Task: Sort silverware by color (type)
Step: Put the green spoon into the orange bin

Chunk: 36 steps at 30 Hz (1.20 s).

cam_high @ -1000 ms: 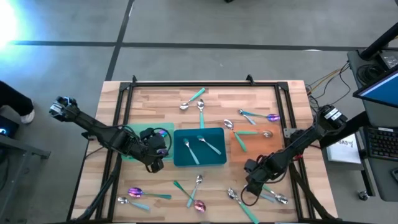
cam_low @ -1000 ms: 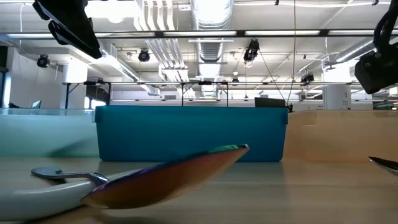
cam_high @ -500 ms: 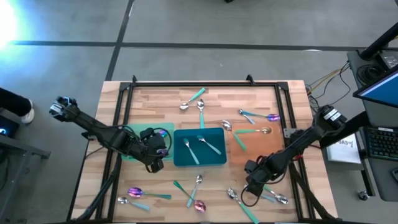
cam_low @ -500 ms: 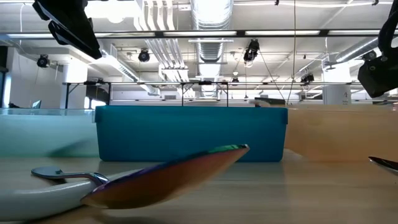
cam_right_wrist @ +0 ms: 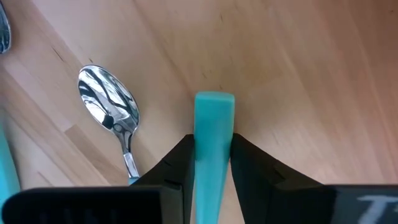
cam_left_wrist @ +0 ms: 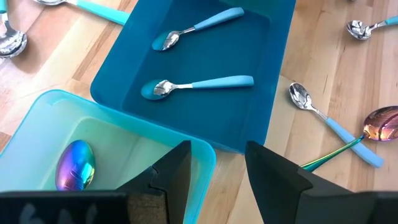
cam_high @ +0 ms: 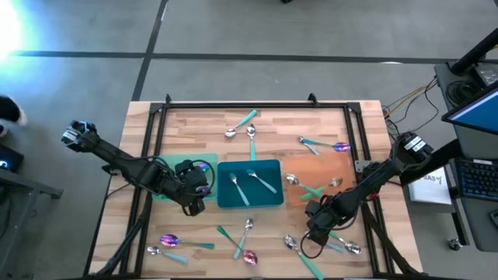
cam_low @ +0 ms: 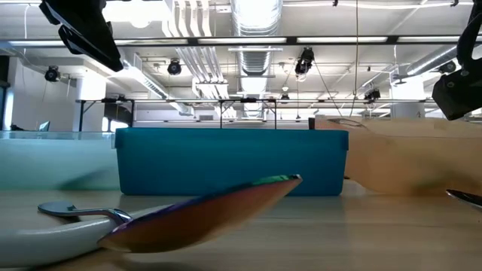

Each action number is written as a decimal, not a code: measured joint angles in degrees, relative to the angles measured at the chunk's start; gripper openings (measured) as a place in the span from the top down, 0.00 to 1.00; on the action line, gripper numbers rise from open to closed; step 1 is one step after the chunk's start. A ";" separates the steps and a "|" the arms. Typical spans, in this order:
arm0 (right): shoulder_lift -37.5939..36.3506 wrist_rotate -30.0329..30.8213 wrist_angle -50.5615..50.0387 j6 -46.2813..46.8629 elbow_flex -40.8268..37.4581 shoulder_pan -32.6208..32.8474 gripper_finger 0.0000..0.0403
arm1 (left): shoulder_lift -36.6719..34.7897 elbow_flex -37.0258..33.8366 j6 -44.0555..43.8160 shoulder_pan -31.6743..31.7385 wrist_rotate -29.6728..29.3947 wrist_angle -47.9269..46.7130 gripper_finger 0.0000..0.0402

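Note:
My right gripper (cam_high: pixel 315 211) is shut on a teal-handled spoon (cam_right_wrist: pixel 214 124) at the near edge of the orange tray (cam_high: pixel 346 167). My left gripper (cam_left_wrist: pixel 217 180) is open and empty. It hangs over the border between the light green tray (cam_left_wrist: pixel 37 124), which holds a purple spoon (cam_left_wrist: pixel 74 165), and the teal tray (cam_high: pixel 274 198), which holds two teal-handled spoons (cam_left_wrist: pixel 199 84). Three spoons (cam_high: pixel 294 180) lie at the orange tray's near side. Loose spoons lie on the table at the far side (cam_high: pixel 241 124) and the near side (cam_high: pixel 247 227). My right gripper pinches the spoon's teal handle (cam_right_wrist: pixel 214 146) between its two fingers (cam_right_wrist: pixel 180 163). The handle lies along the fingers, and its free end (cam_right_wrist: pixel 214 99) sticks out past the fingertips over the wood. The bowl shows to the right of the gripper in the high view. Whether the end touches the surface cannot be told.
A silver spoon (cam_right_wrist: pixel 106 102) lies on the wood just beside the held handle. In the low view a purple spoon (cam_low: pixel 203 214) lies close in front of the teal tray (cam_low: pixel 230 162). A black frame (cam_high: pixel 249 103) runs around the table's edges.
The spoons on the orange tray have slid toward the table's near edge and now lie bunched by my right gripper. In the low view the orange tray's left end has risen and it stands tilted. Both arms have stayed about where they were.

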 joint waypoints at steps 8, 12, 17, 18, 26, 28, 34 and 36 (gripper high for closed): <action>-1.90 -0.39 0.11 0.86 -0.14 0.00 0.81 | 0.00 0.39 -0.01 0.00 0.00 0.04 0.66; -3.09 -0.89 -0.53 0.12 0.63 0.00 0.81 | 0.00 0.39 -0.03 -0.02 0.00 0.04 0.66; -5.29 -1.31 -0.69 -2.19 2.61 0.00 0.81 | 0.00 0.43 -0.06 -0.02 0.01 0.08 0.66; -5.80 -1.29 -0.92 -2.63 2.94 0.00 0.81 | 0.00 0.43 -0.06 -0.01 0.01 0.09 0.66; -10.77 2.23 -13.14 -5.19 8.57 -0.13 0.82 | 0.00 0.43 -0.06 -0.02 0.02 0.12 0.66; -12.38 5.92 -18.93 -6.26 11.14 -0.50 0.82 | 0.00 0.43 -0.07 -0.01 0.02 0.13 0.66; -14.91 20.71 -30.11 -12.10 16.97 -5.25 0.82 | 0.00 0.46 -0.06 0.00 0.02 0.21 0.66; -14.79 24.50 -31.27 -15.94 17.56 -8.08 0.82 | 0.00 0.45 -0.06 -0.01 0.02 0.21 0.66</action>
